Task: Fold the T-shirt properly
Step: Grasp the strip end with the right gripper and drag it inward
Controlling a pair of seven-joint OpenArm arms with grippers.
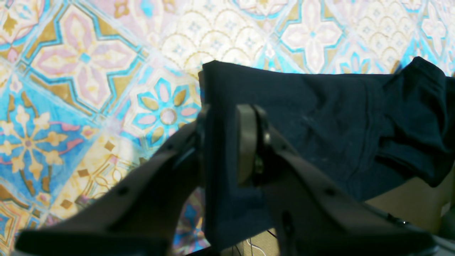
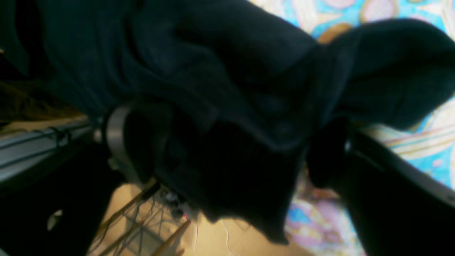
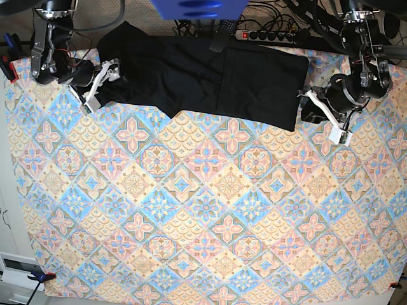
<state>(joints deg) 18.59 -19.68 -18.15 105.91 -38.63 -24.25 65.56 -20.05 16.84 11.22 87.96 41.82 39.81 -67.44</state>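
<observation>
The black T-shirt (image 3: 203,76) lies stretched sideways along the far edge of the patterned table (image 3: 203,210), partly folded, one sleeve bunched at the left end. My left gripper (image 3: 306,105) is at the shirt's right end. In the left wrist view this gripper (image 1: 222,117) is nearly shut above the T-shirt (image 1: 337,124), with nothing between the fingers. My right gripper (image 3: 102,86) is at the shirt's left end. In the right wrist view this gripper (image 2: 222,149) stands wide open, and loose T-shirt (image 2: 213,71) cloth hangs between the fingers (image 2: 117,142).
A power strip (image 3: 261,35) and cables lie just behind the table's far edge, with a blue object (image 3: 197,7) above them. The shirt's hem hangs over that edge, and floor shows beneath it in both wrist views. A clamp (image 3: 38,276) grips the near left corner.
</observation>
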